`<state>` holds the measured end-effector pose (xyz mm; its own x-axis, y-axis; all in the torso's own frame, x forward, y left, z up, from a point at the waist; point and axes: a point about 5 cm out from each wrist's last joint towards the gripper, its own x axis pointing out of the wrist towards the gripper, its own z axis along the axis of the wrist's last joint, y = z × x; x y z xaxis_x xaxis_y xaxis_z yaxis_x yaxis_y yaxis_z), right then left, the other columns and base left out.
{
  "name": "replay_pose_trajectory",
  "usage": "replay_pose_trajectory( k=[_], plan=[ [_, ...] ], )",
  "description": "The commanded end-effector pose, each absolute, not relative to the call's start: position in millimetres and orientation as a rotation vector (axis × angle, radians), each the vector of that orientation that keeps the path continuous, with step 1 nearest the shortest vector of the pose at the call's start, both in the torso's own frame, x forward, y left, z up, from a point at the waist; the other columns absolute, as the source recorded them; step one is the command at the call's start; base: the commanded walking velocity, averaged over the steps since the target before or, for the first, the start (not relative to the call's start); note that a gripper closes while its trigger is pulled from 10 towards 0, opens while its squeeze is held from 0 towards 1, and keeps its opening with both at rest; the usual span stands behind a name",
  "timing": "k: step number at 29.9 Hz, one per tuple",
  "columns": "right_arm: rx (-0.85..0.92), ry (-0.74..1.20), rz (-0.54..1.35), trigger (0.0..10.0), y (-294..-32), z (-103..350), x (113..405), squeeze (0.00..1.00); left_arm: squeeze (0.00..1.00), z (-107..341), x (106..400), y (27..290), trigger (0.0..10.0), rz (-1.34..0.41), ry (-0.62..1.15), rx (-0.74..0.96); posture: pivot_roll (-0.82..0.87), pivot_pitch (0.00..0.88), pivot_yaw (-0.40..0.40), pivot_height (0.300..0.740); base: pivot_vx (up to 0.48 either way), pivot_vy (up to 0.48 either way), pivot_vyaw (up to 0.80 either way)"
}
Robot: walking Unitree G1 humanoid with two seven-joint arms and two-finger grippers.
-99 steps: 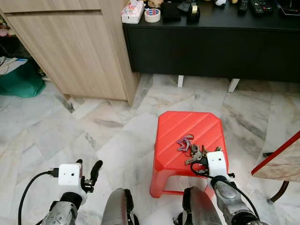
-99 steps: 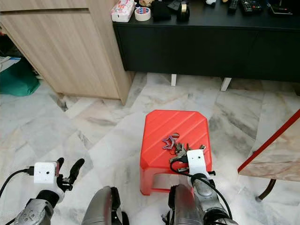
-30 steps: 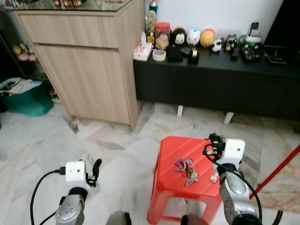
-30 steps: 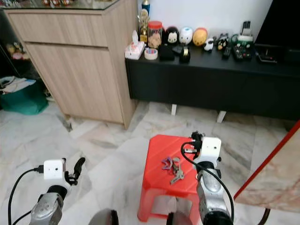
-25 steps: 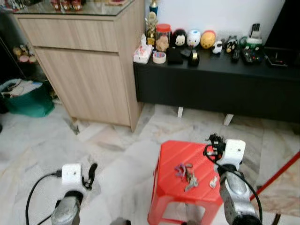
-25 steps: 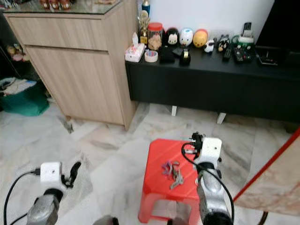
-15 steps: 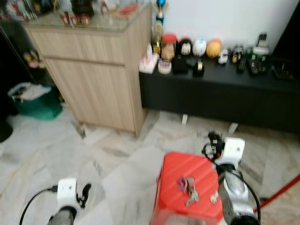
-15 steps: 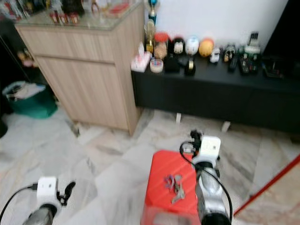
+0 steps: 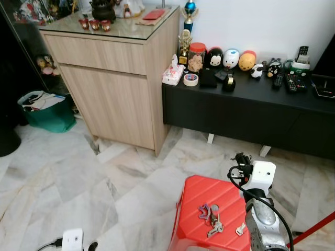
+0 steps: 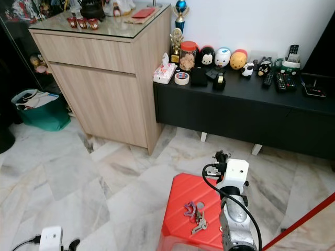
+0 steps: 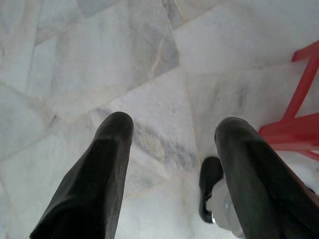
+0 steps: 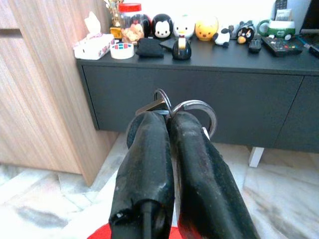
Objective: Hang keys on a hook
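1. The right gripper [image 12: 167,112] is pinching a set of silver key rings [image 12: 194,107] between its two black fingers, which are pressed together; the rings are poking out past the fingertips, with a small metal piece showing beside them.
2. In the head views that gripper is being held up above the far right corner of the red stool [image 9: 196,196], just behind its white wrist box [image 10: 235,174]; what it is holding is too small to make out from there.
3. A second bunch of keys [image 9: 212,219] is lying on the stool's top, with a purple clip and several silver keys fanned out, and one small loose key [image 9: 239,229] is sitting just beside it to the right.
4. The left gripper [image 11: 172,132] is hanging low over the marble floor [image 9: 78,178] with its fingers spread apart and nothing between them; a red leg of the stool is showing at the edge of its wrist view.
5. The stool's front and the right arm are being cut off by the bottom of the head views.
6. Behind, a black low cabinet [image 9: 251,112] is carrying toys and remotes, next to a wooden cupboard [image 9: 115,78].
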<state>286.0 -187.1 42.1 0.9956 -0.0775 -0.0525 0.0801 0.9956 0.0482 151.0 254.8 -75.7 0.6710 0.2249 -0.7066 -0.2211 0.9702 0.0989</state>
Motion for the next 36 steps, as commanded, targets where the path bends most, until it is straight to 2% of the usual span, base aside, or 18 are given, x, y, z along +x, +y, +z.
replay_pose_trajectory(
  k=[1, 19, 36],
  plan=[
    [0.042, 0.034, -0.081, 10.0, -188.8, 47.5, 289.1, 0.0, 0.0, -76.7, 150.1, 253.9, 10.0, 0.251, 0.804, 0.006, 0.01, 0.0, -0.003, 0.74, 0.0, 0.0, 0.0],
    [0.04, 0.063, -0.036, 10.0, -176.8, 43.5, 290.8, 0.0, 0.0, -79.1, 153.1, 242.9, 10.0, 0.199, 0.809, -0.008, 0.02, 0.0, -0.008, 0.74, 0.0, 0.0, 0.0],
    [0.031, 0.063, -0.041, 10.0, -179.6, 47.3, 296.3, 0.0, 0.0, -81.8, 150.6, 240.2, 10.0, 0.202, 0.832, -0.016, 0.02, 0.0, -0.021, 0.74, -0.247, 0.0, 0.0]
  ],
)
